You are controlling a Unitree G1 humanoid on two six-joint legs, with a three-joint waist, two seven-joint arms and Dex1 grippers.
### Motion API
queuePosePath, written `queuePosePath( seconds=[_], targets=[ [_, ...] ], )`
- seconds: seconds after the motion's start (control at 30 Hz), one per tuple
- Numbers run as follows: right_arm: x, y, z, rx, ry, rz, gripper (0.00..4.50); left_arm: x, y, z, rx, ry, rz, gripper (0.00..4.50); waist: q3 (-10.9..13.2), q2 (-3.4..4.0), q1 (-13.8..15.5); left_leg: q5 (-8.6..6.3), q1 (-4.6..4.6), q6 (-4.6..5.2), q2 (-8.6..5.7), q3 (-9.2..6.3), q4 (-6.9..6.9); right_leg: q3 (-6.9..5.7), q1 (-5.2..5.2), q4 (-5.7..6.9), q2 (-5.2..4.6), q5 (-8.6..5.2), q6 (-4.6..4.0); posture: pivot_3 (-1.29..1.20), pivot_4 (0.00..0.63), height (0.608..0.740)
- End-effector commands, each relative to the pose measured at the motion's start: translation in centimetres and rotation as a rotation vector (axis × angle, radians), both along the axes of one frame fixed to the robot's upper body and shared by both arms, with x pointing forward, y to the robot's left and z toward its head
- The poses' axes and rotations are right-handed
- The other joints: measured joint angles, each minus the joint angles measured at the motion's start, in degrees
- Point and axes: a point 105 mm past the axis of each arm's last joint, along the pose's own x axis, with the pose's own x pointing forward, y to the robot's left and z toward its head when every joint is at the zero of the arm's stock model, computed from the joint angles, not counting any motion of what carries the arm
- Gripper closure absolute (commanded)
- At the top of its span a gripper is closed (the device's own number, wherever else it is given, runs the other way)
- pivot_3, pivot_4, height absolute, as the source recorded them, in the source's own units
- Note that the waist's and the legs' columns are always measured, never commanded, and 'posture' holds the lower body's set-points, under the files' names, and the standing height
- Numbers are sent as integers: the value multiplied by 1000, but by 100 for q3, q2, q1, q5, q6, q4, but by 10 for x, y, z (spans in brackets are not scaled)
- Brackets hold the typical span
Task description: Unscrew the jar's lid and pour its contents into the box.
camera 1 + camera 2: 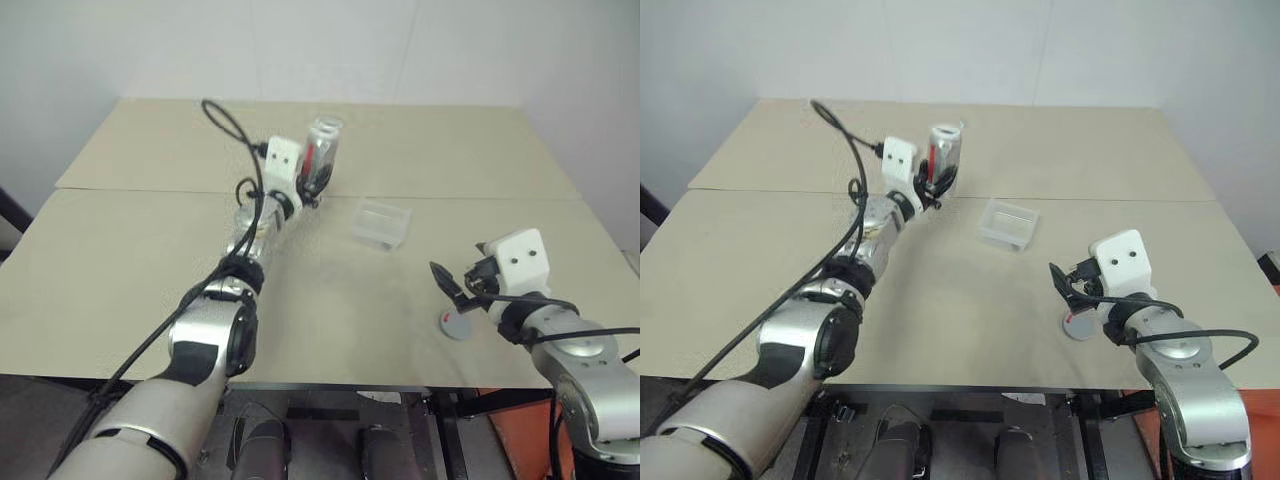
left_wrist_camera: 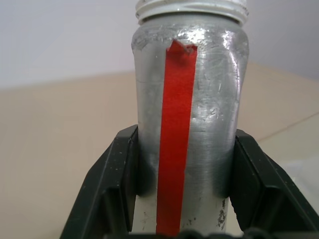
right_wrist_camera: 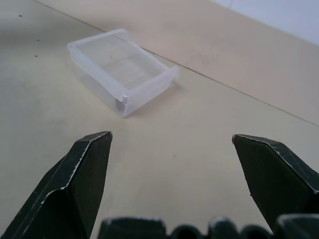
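Nearest the camera, the right hand (image 1: 452, 288) hovers low over the near right part of the beige surface (image 1: 330, 300), its two black fingers spread wide and holding nothing. Just beside it, flat on the surface, lies the grey lid (image 1: 456, 324), already off the jar. Farther back and to the left, the left hand (image 1: 312, 182) is pinching the jar (image 1: 322, 150), a silvery cylinder with a red strip down its side, held raised and roughly upright with its threaded mouth bare. The clear box (image 1: 383, 223) sits on the surface between the two hands, near the jar and to its right, mouth up.

Judging by this, setting the jar back down is the step in hand. To do it well, the jar should be lowered upright until its base is flat on the surface, then released slowly so it doesn't topple. The light box may slide if bumped.
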Motion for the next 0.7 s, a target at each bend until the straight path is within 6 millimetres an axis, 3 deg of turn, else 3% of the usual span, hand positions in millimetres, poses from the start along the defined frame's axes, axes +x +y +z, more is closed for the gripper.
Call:
queuePosePath(
  seconds=[0.03,0.17,0.33,0.57,0.7],
  targets=[
    [5,8,13,-22,-65,53,28,-8,11,15,-75,-148,93,2365,0,0,3,0,0,0,0,-2,0,0,0,0,0,0,0,0,150,740],
    [9,16,13,-24,-72,86,28,-20,27,-9,-121,-115,112,2365,0,1,3,1,1,-1,1,-2,0,0,-1,4,0,1,-1,0,150,740],
    [8,18,15,-15,-79,105,28,-29,38,-43,10,-58,155,2365,-2,2,10,1,3,-1,0,-2,0,0,1,5,-1,1,-1,0,150,740],
    [7,16,14,-28,-74,100,28,-34,47,-67,-36,36,165,2365,-22,4,34,1,23,0,1,-1,1,0,19,0,0,1,-1,0,150,740],
    [7,16,13,-37,-72,100,0,-37,49,-67,-104,56,161,1103,-22,4,18,1,36,0,1,-1,0,1,32,-6,0,1,-1,0,150,740]
  ],
)
